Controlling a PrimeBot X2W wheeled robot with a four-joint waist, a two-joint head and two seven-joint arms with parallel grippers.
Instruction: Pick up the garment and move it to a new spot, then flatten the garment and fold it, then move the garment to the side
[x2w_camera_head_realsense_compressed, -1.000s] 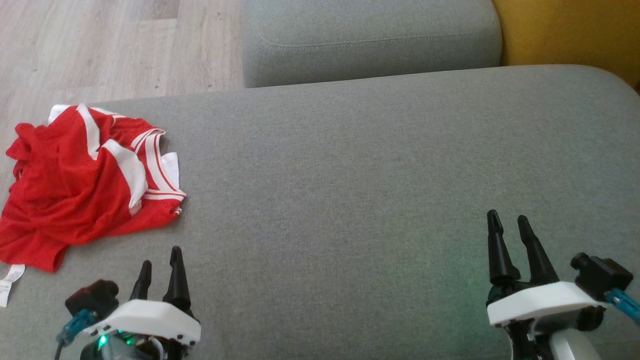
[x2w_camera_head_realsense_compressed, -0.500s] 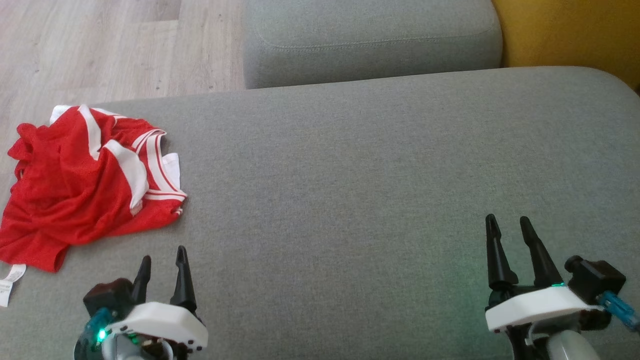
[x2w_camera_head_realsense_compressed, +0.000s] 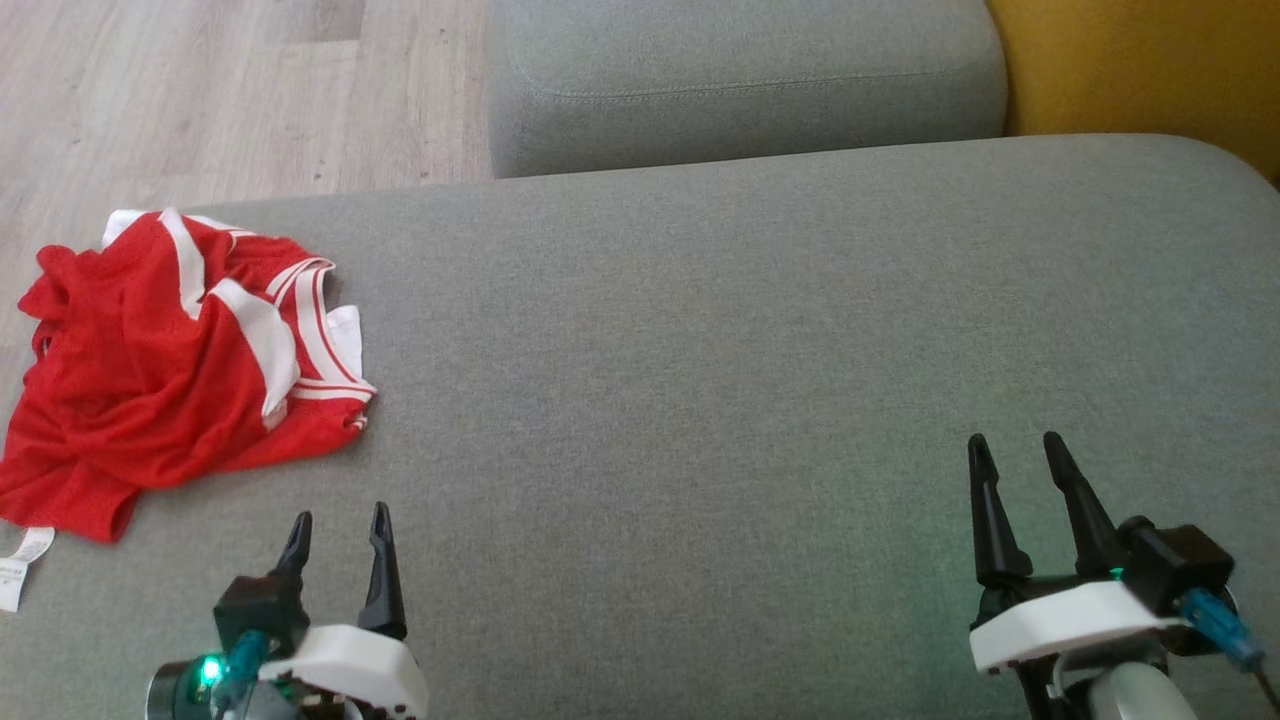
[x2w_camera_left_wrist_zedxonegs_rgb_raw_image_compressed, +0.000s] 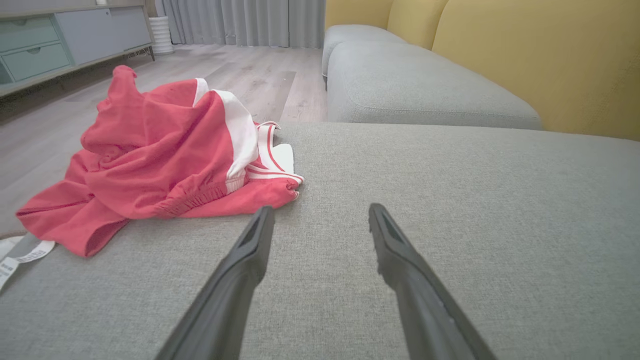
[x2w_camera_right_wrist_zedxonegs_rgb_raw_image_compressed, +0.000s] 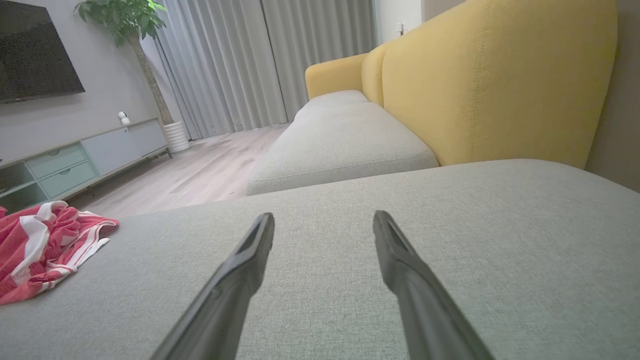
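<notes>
The garment is a crumpled red piece with white stripes, lying bunched at the far left of the grey sofa cushion; a white label trails from its near edge. In the left wrist view the garment lies ahead and to the left of the fingers, apart from them. My left gripper stands open near the cushion's front, a little below and right of the garment, holding nothing. My right gripper stands open at the lower right, far from the garment, with nothing between its fingers.
A second grey seat cushion lies beyond the first. The yellow backrest rises at the upper right. Wooden floor runs along the left edge, past the garment. A low cabinet and grey curtains stand across the room.
My left gripper has slid right and back toward the picture's bottom edge, still open. The right gripper has drawn back slightly. The garment has not moved.
</notes>
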